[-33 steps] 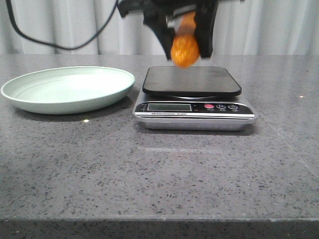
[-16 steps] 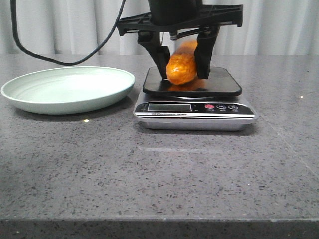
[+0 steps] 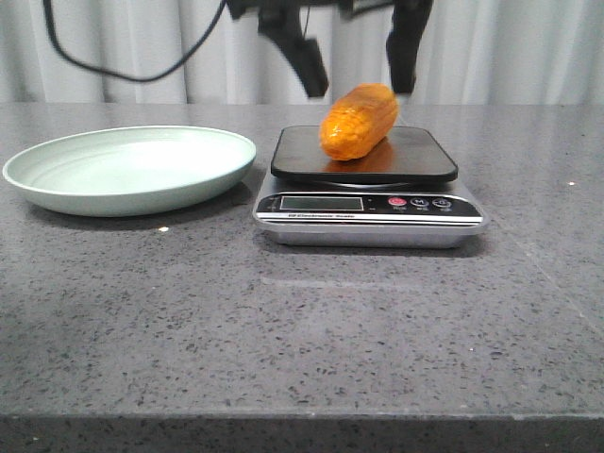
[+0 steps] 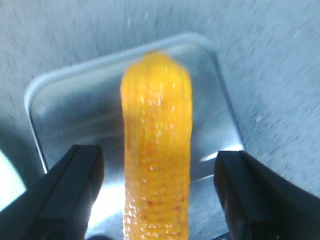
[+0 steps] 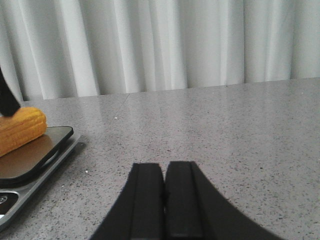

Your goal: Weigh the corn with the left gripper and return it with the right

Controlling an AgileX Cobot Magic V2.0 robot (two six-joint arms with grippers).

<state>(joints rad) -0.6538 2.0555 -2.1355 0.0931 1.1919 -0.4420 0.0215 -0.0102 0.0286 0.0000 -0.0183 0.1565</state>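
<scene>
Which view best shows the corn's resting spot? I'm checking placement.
Front view: the glossy orange-yellow corn cob lies on the black scale platform. Left wrist shows it blurred from above; right wrist only one end.

Corn (image 3: 358, 121) released onto scale (image 3: 364, 154); left tool (image 3: 357, 66) opened, risen clear.

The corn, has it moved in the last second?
Yes. The corn dropped from above the scale onto its platform, released by the left tool.
</scene>
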